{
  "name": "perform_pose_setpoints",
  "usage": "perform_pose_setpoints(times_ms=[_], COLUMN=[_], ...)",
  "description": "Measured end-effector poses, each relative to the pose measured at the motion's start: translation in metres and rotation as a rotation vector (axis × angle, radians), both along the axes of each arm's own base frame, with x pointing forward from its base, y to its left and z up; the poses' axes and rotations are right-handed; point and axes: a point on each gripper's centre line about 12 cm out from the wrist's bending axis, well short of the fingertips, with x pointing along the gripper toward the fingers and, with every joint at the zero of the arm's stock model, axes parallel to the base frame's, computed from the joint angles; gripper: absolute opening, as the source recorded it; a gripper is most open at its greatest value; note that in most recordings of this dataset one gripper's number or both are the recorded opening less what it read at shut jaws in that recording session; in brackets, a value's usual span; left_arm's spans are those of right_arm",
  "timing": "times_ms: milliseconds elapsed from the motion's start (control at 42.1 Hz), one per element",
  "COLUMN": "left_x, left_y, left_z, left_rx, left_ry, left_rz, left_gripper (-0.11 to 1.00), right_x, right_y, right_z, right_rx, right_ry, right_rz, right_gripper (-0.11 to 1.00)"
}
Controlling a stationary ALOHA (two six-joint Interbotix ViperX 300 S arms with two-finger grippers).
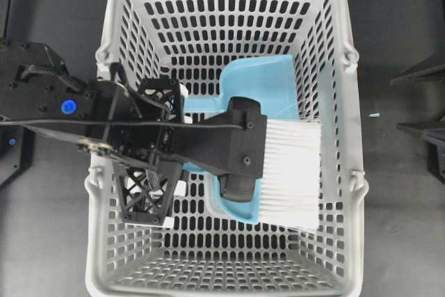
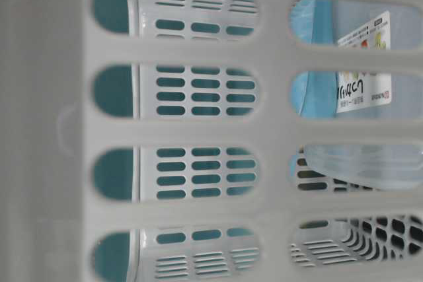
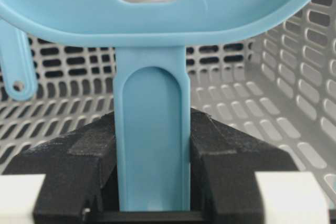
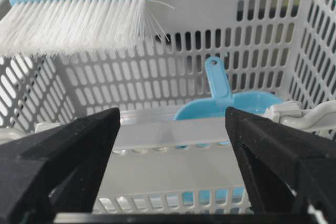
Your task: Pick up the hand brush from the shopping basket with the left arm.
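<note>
The left arm's black lattice-framed gripper (image 3: 152, 182) is clamping its two black padded fingers (image 3: 79, 156) on either side of the flat handle of the small light-blue plastic hand brush (image 3: 152, 129), and the wrist view is showing that handle running straight away from the jaws into the brush's wide oval back. From overhead, the gripper (image 1: 236, 147) is reaching in from the left over the large light-grey slotted plastic shopping basket (image 1: 111, 26), and the brush's white bristles (image 1: 292, 172) are fanning out to the right of it, so the brush's long axis is lying left to right in line with the arm. The brush is sitting inside the basket's outline, and the right wrist view is showing its bristles (image 4: 73, 22) hanging high against the far wall, which suggests to me it is already off the floor; the coming move looks like a plain lift, with the basket rim the thing to clear. The matching light-blue scoop-shaped dustpan (image 1: 264, 88) is lying below and just beyond the gripper, partly covered by it. The right arm's gripper (image 4: 173, 177) is standing with its jaws wide apart, holding nothing, looking in from outside the basket. The table-level view is blocked by basket wall, blurred, with more slotted wall, blue plastic and a labelled clear plastic piece showing through.
</note>
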Motion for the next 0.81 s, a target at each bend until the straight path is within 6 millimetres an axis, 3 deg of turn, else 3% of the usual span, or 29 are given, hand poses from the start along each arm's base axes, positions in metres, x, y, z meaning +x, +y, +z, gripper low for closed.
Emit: perform_pose_setpoints(times_ms=[807], left_x=[0.0034], left_y=[0.0020], left_z=[-0.0060], left_rx=[0.005], left_ry=[0.015], left_rz=[0.002], left_gripper=[0.24], right_x=[-0.0006], right_y=[0.0000], right_z=[-0.0012], right_rx=[0.000], right_ry=[0.000], right_rz=[0.000], right_gripper=[0.77])
